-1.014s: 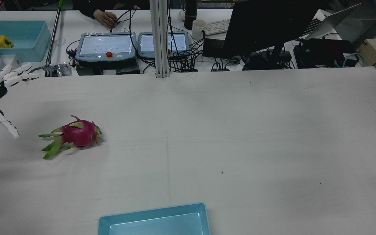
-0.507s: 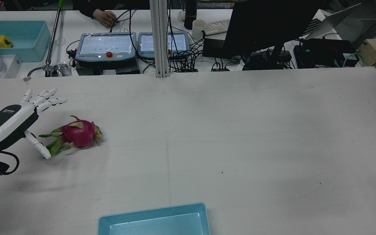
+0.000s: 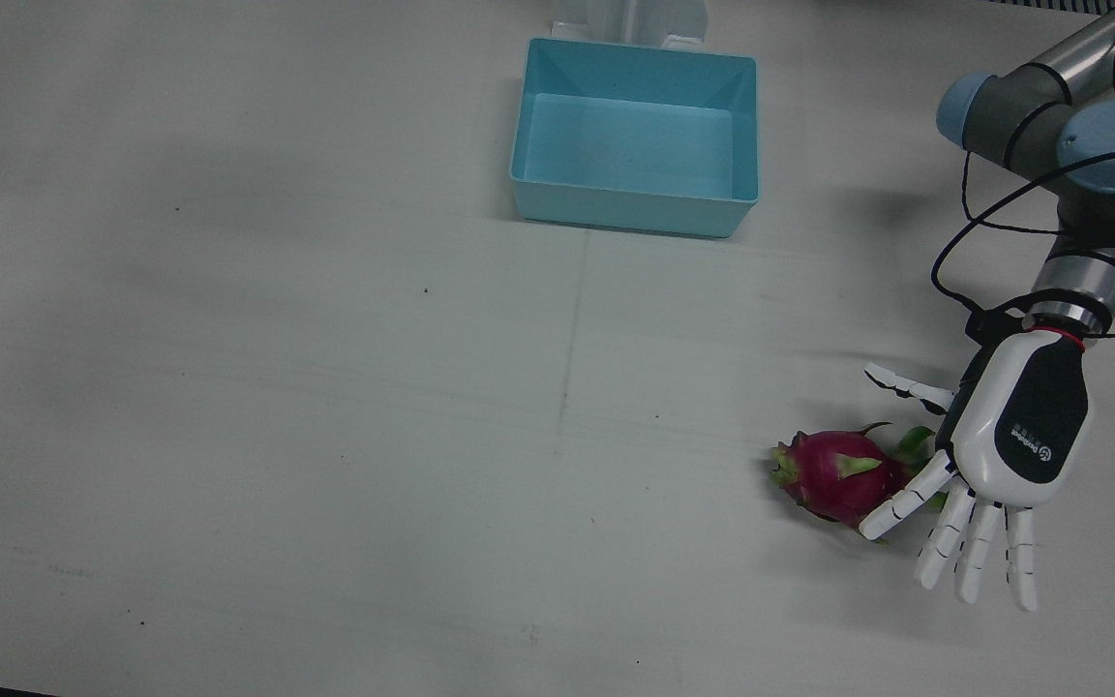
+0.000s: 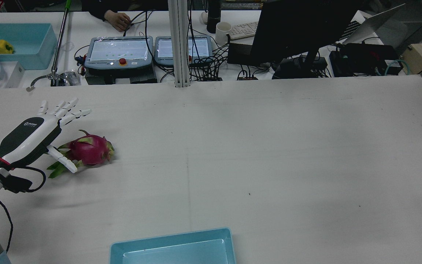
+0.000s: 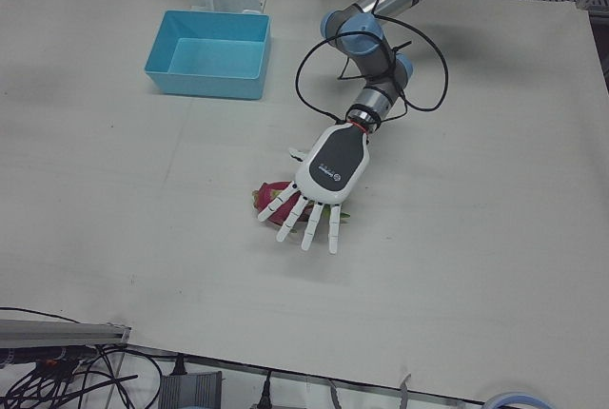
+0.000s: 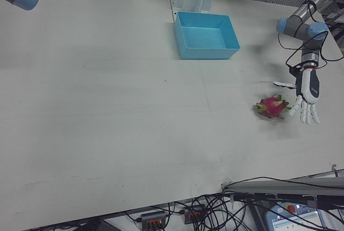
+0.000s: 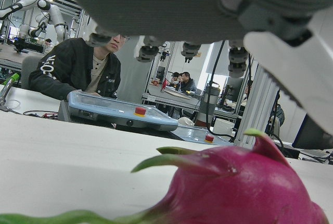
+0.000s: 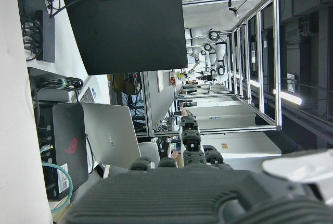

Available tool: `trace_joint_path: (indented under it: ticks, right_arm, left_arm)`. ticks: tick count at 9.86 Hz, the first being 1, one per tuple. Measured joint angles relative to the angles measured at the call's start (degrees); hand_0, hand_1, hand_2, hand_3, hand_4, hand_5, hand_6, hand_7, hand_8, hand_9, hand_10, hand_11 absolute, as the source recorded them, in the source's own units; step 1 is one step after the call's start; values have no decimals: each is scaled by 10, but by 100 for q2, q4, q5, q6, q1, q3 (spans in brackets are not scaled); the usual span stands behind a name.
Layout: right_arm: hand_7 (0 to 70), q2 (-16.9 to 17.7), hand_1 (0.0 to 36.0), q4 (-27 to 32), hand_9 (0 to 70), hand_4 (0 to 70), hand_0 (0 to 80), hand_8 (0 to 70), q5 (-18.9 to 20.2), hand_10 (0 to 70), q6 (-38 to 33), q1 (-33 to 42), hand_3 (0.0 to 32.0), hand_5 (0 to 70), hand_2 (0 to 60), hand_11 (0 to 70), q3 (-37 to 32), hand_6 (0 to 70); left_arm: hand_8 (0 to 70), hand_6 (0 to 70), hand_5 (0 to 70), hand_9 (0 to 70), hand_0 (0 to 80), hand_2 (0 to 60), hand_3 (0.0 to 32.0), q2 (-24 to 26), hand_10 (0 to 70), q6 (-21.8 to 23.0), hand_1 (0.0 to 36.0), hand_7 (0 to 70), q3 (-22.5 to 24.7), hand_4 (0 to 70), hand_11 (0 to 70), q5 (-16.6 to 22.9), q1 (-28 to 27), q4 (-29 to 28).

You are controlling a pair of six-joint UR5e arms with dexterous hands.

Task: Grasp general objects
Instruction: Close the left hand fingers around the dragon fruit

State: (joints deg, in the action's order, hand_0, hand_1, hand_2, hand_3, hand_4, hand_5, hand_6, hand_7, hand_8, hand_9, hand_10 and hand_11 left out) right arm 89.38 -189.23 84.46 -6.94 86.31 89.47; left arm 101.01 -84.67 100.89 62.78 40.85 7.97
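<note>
A magenta dragon fruit (image 4: 90, 149) with green scales lies on the white table on the left arm's side; it also shows as the fruit (image 3: 833, 474) in the front view. My left hand (image 4: 31, 137) hovers open over its leafy end, fingers spread flat past the fruit, thumb across the green leaves. In the left hand view the fruit (image 7: 234, 187) fills the bottom, close under the palm. My right hand (image 8: 182, 193) shows only in its own view, fingers held out with nothing in them, off the table area.
A light blue bin (image 3: 635, 208) stands at the robot's edge of the table, between the arms. Beyond the far edge are teach pendants (image 4: 119, 51), a monitor (image 4: 299, 29), cables, a person's hand (image 4: 117, 19) and another blue bin (image 4: 42, 40) with a yellow pepper.
My left hand came in from the left edge, dropped and moved right, from clear of the dragon fruit to over its leafy end. The fruit has not moved.
</note>
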Motion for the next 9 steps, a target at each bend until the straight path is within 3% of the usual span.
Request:
trace_joint_path:
  ticks: [3, 6, 9]
  right_arm:
    - [0, 0, 0, 0, 0, 0, 0, 0, 0, 0, 0, 0, 0, 0, 0, 0, 0, 0]
    - [0, 0, 0, 0, 0, 0, 0, 0, 0, 0, 0, 0, 0, 0, 0, 0, 0, 0]
    - [0, 0, 0, 0, 0, 0, 0, 0, 0, 0, 0, 0, 0, 0, 0, 0, 0, 0]
  left_arm:
    - [112, 0, 107, 0, 508, 14, 282, 157, 0, -168, 148, 56, -272, 0, 0, -226, -271, -27]
    - [113, 0, 101, 0, 501, 13, 302, 330, 0, -291, 142, 43, -561, 0, 0, -273, -351, -65]
    - [114, 0, 105, 0, 496, 25, 282, 343, 0, -352, 140, 46, -630, 0, 0, -280, -354, -80]
